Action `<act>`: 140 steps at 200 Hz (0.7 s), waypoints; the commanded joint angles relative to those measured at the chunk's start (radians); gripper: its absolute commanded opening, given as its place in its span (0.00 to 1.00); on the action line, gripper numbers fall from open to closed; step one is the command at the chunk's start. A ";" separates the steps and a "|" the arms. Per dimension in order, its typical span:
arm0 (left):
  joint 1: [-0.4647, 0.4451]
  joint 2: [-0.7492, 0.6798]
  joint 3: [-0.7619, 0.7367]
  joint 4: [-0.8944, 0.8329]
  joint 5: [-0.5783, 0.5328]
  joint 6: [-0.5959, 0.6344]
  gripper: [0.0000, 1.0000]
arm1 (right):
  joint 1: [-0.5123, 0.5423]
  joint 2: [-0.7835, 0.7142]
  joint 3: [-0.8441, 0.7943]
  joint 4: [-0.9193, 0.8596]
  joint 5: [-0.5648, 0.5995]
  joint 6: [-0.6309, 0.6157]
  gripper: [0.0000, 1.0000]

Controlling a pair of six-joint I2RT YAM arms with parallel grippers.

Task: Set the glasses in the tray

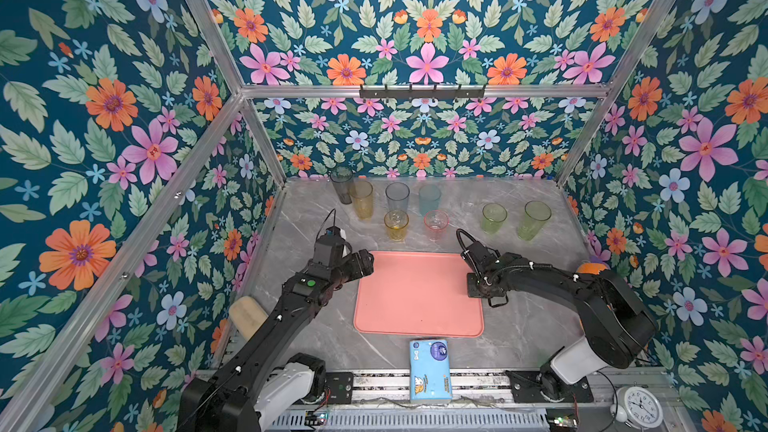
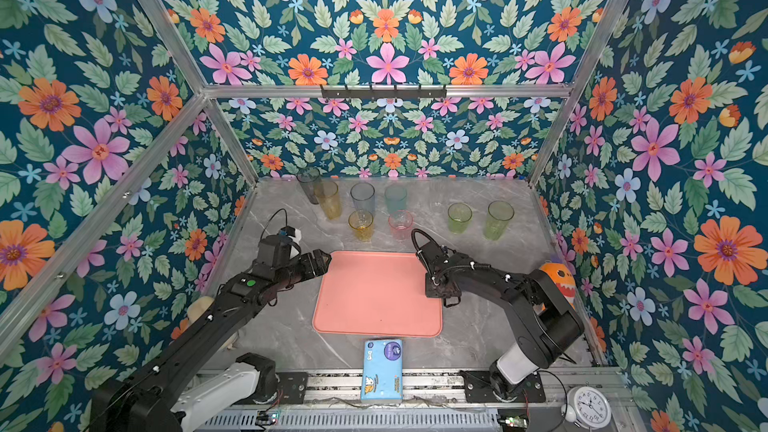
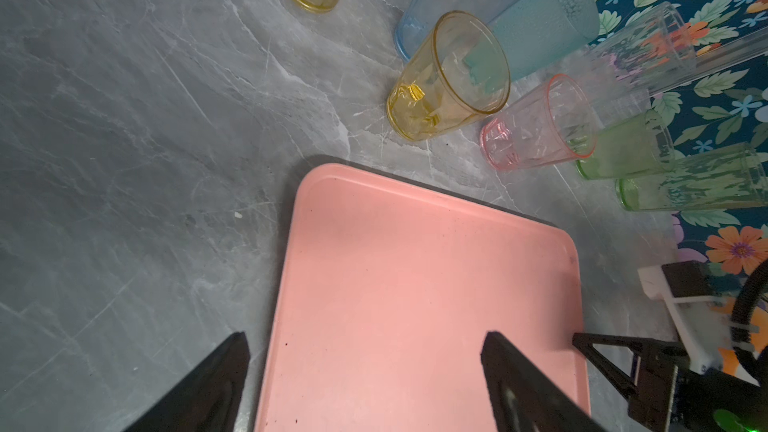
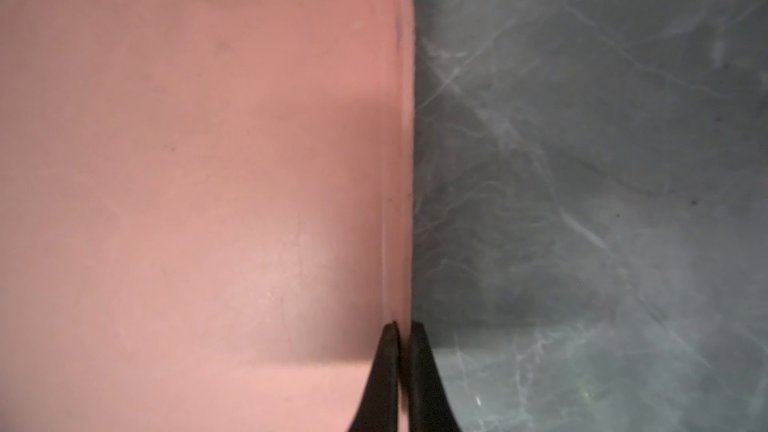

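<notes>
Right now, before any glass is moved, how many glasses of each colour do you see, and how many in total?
smoky grey glass: 1
amber glass: 1
yellow glass: 1
blue-grey glass: 1
teal glass: 1
pink glass: 1
green glasses: 2
clear glass: 1
Total: 9, all on the table, none in the tray.

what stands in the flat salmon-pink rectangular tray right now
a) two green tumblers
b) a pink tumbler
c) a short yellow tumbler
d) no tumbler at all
d, the flat salmon-pink rectangular tray is bare in both top views, and the transparent tinted tumblers all stand on the grey marble table beyond its far edge.
</notes>
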State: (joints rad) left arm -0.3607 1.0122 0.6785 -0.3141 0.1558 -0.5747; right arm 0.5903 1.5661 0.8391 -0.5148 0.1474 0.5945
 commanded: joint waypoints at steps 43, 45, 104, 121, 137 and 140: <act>0.002 0.015 -0.007 0.030 0.005 0.001 0.90 | -0.014 0.000 -0.005 -0.011 0.020 -0.034 0.03; 0.001 0.014 -0.007 0.031 0.006 0.001 0.90 | -0.014 0.000 -0.005 -0.011 0.021 -0.034 0.03; 0.002 0.019 -0.012 0.039 0.006 0.001 0.90 | -0.024 -0.010 -0.014 0.011 0.025 -0.035 0.03; 0.001 0.022 -0.017 0.042 0.011 -0.001 0.90 | -0.033 -0.011 -0.013 0.021 0.023 -0.037 0.04; 0.002 0.025 -0.018 0.046 0.016 -0.002 0.90 | -0.035 -0.008 -0.008 0.028 0.022 -0.040 0.03; 0.002 0.026 -0.018 0.046 0.017 -0.003 0.90 | -0.035 -0.007 -0.007 0.028 0.021 -0.041 0.03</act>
State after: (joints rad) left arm -0.3607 1.0344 0.6617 -0.2852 0.1608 -0.5755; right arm 0.5583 1.5585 0.8272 -0.4831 0.1371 0.5552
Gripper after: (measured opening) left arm 0.903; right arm 0.059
